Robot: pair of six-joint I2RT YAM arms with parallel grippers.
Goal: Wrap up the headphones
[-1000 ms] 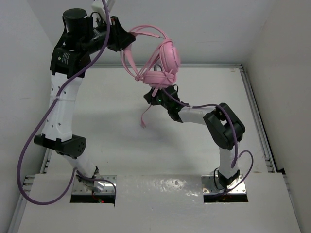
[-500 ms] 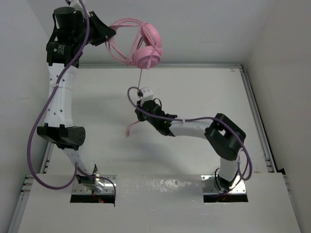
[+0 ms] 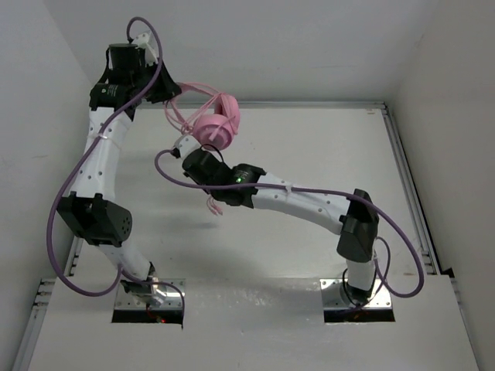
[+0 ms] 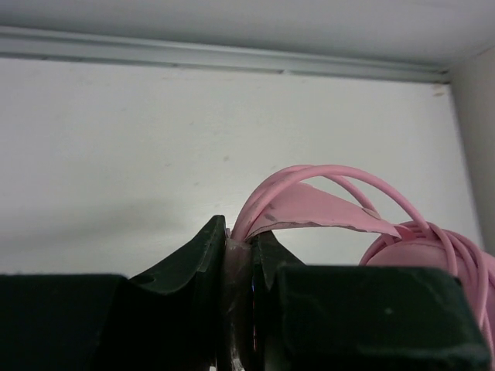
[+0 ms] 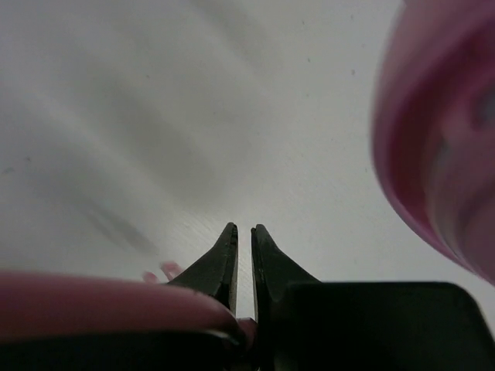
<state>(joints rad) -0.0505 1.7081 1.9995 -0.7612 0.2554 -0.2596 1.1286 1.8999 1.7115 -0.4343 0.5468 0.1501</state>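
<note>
Mid-air, L gripper (image 4: 238, 234) pinches headphones' (image 4: 317, 210) thin curved band; R gripper (image 5: 242, 232) seemingly closed.

Headphones (image 3: 219, 124) lower, right gripper (image 5: 241, 232) closed

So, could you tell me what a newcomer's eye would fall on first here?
The pink headphones hang in the air at the far left, headband pinched in the left claw. The right claw, shut, sits just beside the earcups, pink cord dangling under its arm.
</note>
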